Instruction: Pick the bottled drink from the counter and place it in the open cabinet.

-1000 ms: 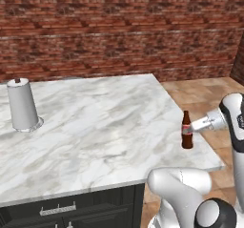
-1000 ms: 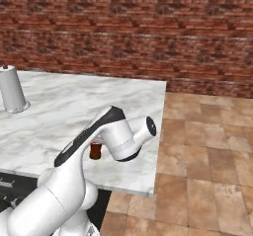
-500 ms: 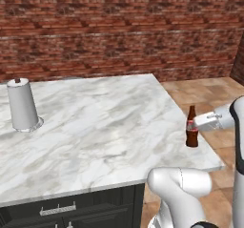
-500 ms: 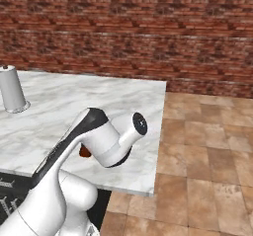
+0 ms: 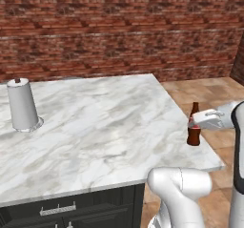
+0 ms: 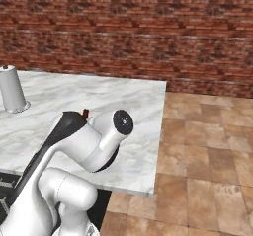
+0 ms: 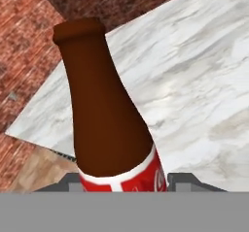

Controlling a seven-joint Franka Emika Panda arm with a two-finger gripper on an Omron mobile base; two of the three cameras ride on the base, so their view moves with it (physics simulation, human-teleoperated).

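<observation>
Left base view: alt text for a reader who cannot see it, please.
A small brown bottled drink is held upright just above the surface near the right edge of the marble counter, with the white gripper closed around its label. A paper-towel roll stands far left, a brick wall behind.

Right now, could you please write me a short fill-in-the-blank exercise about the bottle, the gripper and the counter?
1. The gripper is closed around the ____ label of the bottled drink.
2. The bottle is held just above the counter, near its right ____.
3. The paper-towel roll stands on the counter's far ____ side.
4. Behind the counter rises a ____ wall.

Missing words: red; edge; left; brick
</observation>
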